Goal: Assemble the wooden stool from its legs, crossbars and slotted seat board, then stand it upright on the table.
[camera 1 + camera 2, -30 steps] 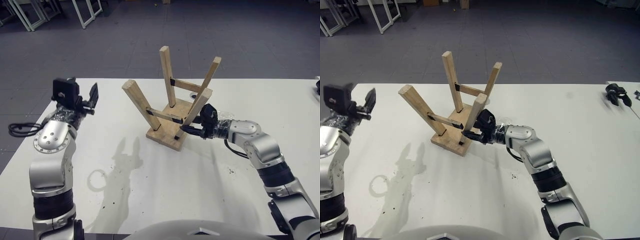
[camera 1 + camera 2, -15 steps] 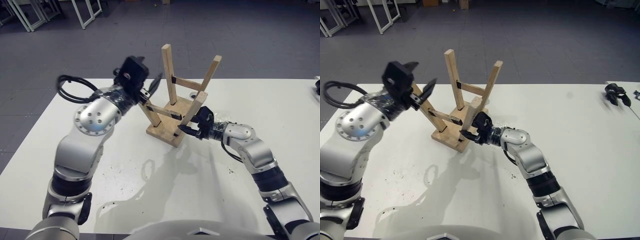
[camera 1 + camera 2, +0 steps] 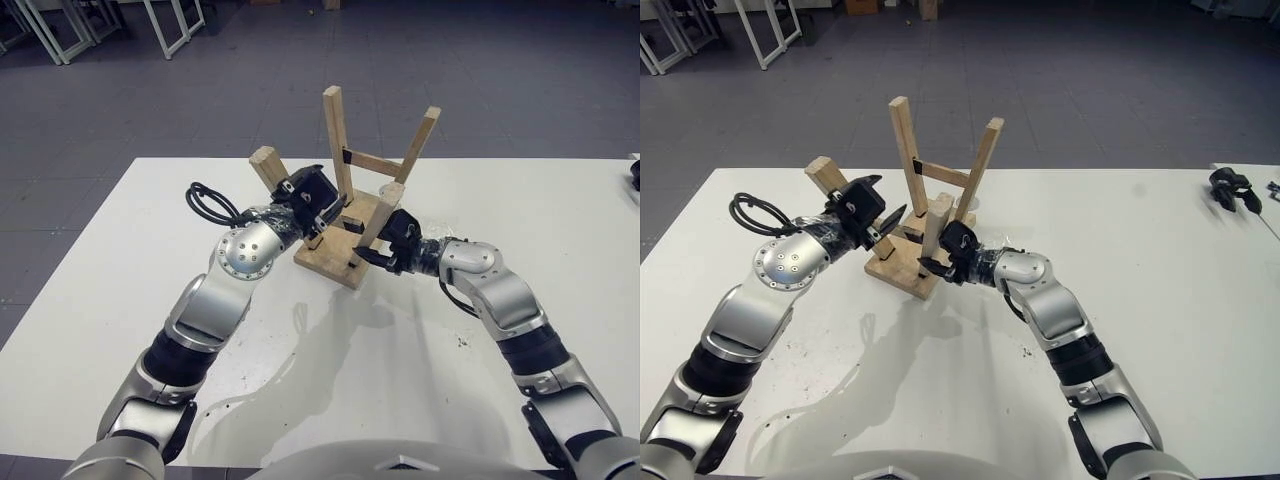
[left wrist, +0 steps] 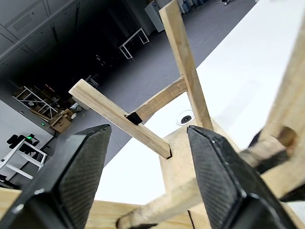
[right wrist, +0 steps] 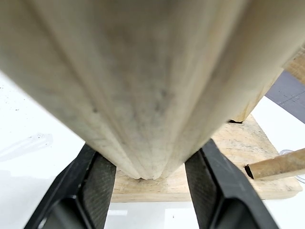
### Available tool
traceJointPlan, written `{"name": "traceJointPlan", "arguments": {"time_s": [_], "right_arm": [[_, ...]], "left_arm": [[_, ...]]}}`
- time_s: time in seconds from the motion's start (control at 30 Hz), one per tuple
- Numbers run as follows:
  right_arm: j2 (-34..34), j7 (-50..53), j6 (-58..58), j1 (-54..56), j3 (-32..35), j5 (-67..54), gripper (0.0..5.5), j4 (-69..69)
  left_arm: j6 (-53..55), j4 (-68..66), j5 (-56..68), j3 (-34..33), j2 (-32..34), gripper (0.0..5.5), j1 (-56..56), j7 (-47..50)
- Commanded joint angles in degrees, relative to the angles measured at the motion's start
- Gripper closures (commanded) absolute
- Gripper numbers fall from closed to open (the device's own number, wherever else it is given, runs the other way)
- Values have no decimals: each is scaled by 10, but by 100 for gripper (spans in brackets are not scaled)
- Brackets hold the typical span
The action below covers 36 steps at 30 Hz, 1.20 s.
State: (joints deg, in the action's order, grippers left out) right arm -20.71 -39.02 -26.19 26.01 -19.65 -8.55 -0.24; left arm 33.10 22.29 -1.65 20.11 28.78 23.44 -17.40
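Stool upside down at our twelve o'clock, our right gripper clamping one leg, our left gripper half open at its nine.

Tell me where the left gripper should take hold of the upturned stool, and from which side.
Probably best: the near left leg, low down just above the seat board, coming from the robot's left. Its flat faces suit the jaws, it splays outward on that side, and the right gripper holds the opposite near leg.

Bright foreground, dim background, soft shadows
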Motion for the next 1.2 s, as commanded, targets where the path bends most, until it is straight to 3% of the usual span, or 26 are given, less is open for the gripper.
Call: {"name": "traceJointPlan", "arguments": {"time_s": [0.03,0.2,0.43,0.53,0.63,0.87,1.07,1.2], "right_arm": [[-12,7,-37,-12,-21,38,349,35],[-12,4,-41,-7,-27,45,349,40],[-30,-9,-66,1,-39,54,349,43],[-58,-31,-93,12,-75,76,349,48],[-75,-39,-109,14,-108,97,349,65],[-64,-13,-104,7,-110,97,349,100],[-22,24,-75,25,-12,40,349,68],[7,45,-85,48,44,8,349,5]], "left_arm": [[-18,-26,-24,12,-9,257,-10,-15],[-33,-52,-51,21,-16,257,-22,-23],[17,-67,-174,139,41,257,-23,-108],[24,-68,-204,149,37,257,-26,-117],[10,-67,-215,119,9,257,-18,-86],[-48,-42,-231,59,-10,257,-19,-47],[-178,20,-209,-83,-49,257,2,76],[-221,52,-206,-129,-60,257,-19,105]]}}
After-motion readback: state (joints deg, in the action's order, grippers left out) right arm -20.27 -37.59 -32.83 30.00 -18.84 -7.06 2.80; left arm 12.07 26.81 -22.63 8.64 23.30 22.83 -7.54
